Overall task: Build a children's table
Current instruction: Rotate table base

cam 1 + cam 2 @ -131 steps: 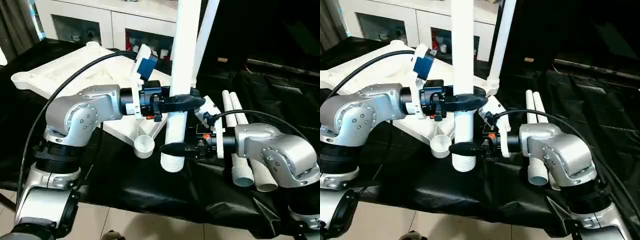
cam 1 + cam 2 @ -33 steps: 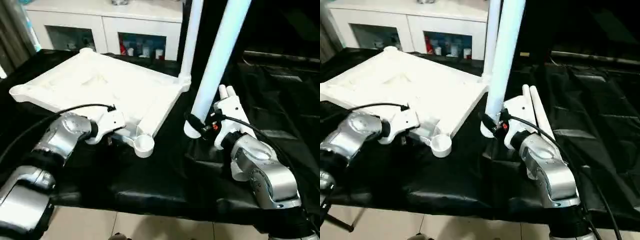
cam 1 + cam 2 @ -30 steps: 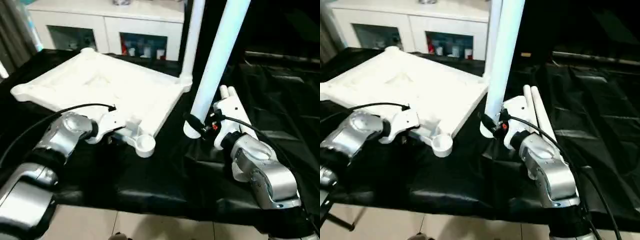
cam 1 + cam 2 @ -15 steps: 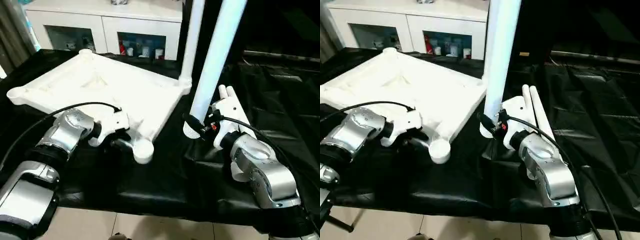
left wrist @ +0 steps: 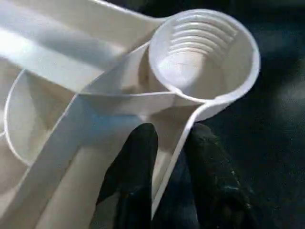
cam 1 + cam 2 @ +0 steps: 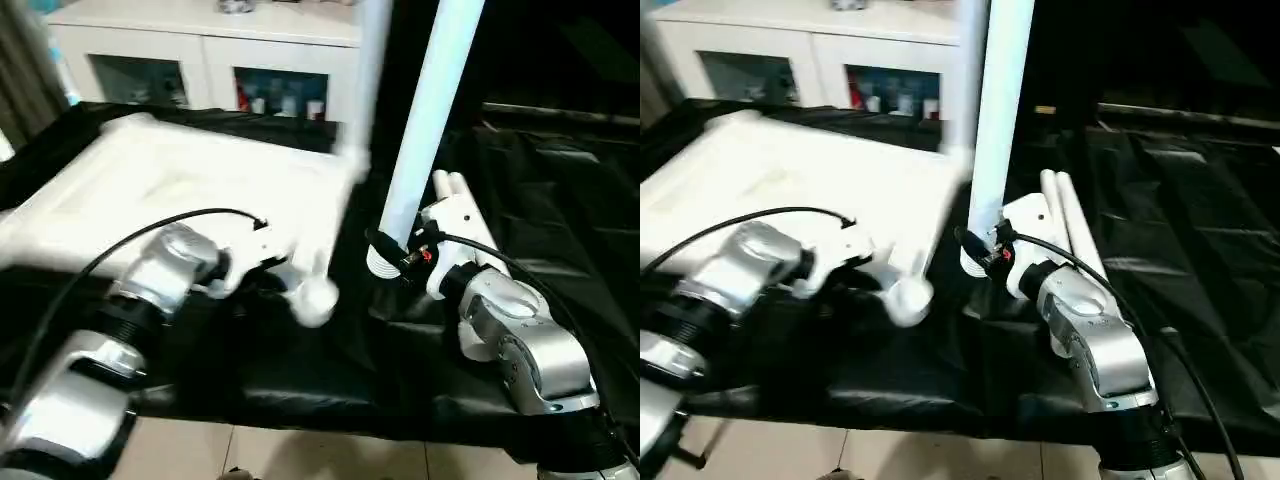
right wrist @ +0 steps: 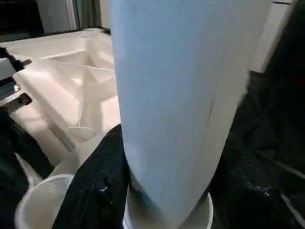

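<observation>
My left gripper [image 5: 167,157] has its two black fingers [image 5: 136,157] pinched on the thin white rim of the table top [image 6: 180,190], one finger inside the rim and one outside it, just behind the open corner socket [image 5: 202,52], whose inner wall is ridged with thread. That socket is the near corner of the table top, which lies with its ribbed underside up on the black-draped table [image 6: 540,200]; the top itself looks smeared with motion in my head views. My right gripper [image 7: 157,191] is clamped around a white tube leg [image 6: 425,110] close to its lower end, a dark finger [image 7: 97,186] on either side of the tube, and the leg stands nearly upright, leaning a little away from the table top. Its lower end hangs just beside the table top's near corner socket, on the side away from my left arm, apart from it. Another leg [image 6: 372,70] stands upright at the table top's far corner. Two more legs [image 6: 1065,215] lie side by side on the black cloth behind my right wrist, beyond the held leg from the table top. A white cabinet [image 6: 200,50] with glass doors stands behind the table top.
</observation>
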{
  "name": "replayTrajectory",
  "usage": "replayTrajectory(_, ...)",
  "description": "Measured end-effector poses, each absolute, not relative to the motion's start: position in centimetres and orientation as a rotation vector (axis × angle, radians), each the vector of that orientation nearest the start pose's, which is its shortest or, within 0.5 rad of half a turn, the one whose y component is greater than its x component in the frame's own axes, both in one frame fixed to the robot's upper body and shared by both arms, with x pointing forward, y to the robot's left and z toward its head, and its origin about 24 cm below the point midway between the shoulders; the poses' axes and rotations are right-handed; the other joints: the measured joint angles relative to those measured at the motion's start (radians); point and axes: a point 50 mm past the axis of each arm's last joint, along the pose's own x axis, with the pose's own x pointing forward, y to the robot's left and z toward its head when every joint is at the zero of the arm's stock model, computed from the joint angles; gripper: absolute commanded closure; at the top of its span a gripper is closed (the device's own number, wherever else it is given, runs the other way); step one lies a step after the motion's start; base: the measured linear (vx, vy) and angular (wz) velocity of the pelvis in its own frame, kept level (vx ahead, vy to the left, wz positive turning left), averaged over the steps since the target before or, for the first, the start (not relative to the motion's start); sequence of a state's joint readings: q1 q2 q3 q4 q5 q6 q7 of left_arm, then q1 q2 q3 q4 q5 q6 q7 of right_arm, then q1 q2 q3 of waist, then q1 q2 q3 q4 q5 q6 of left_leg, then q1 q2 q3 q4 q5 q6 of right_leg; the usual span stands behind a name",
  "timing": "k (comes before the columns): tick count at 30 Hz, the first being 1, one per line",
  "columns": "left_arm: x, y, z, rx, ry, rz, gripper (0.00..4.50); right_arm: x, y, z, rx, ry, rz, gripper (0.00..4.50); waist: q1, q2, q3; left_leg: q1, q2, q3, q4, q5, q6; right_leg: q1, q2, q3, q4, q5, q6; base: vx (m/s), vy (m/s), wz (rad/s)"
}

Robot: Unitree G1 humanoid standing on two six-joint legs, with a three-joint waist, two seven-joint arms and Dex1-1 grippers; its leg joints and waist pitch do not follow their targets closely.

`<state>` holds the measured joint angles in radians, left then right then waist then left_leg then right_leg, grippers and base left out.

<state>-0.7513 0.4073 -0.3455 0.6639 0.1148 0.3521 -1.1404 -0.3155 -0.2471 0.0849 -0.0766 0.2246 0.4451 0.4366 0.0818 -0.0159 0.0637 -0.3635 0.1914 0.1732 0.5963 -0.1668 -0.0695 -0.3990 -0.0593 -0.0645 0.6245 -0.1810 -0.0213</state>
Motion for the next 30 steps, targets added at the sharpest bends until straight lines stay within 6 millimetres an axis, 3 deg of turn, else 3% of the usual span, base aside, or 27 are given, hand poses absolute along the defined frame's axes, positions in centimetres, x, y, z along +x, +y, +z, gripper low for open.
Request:
replayTrajectory(6, 33.8, 13.2, 6.6, 0.445, 0.638, -1.044, 3.9, 29.7, -12.7, 9.9, -0.022, 0.124, 0.613, 2.61, -0.004, 0.0, 0.0, -0.001, 0.0, -0.001, 0.0, 0.0, 0.0, -0.001, 0.001, 0.0, -0.001, 0.0, 0.0, 0.0, 0.0, 0.0)
replayTrajectory(14, 32.7, 11.7, 6.2, 0.435, 0.537, -1.062, 4.35, 29.7, -12.6, 9.8, -0.001, 0.144, 0.614, 2.61, 0.004, -0.002, 0.001, -0.003, 0.0, -0.001, 0.0, -0.001, 0.001, -0.002, 0.001, -0.001, -0.003, 0.0, 0.0, 0.0, 0.0, 0.0)
replayTrajectory(16, 32.4, 11.5, 6.0, 0.426, 0.512, -1.07, 3.98, 29.7, -12.6, 9.8, 0.007, 0.145, 0.616, 2.61, 0.005, -0.002, 0.001, -0.004, 0.0, -0.001, 0.0, -0.001, 0.001, -0.002, 0.001, -0.001, -0.003, 0.0, 0.0, 0.0, 0.0, 0.0)
replayTrajectory(22, 32.6, 12.4, 6.1, 0.429, 0.52, -1.021, 3.46, 29.6, -12.6, 9.8, 0.02, 0.146, 0.628, 2.62, 0.005, -0.003, 0.002, -0.004, 0.0, -0.001, 0.0, -0.001, 0.001, -0.003, 0.001, -0.001, -0.003, 0.0, 0.0, 0.0, 0.0, 0.0)
replayTrajectory(30, 32.7, 13.9, 6.3, 0.461, 0.545, -1.002, 3.44, 29.6, -12.6, 9.8, 0.022, 0.152, 0.626, 2.62, 0.005, -0.004, 0.002, -0.004, 0.0, -0.001, -0.001, -0.001, 0.001, -0.003, 0.001, -0.001, -0.003, 0.0, 0.001, 0.0, 0.0, 0.0)
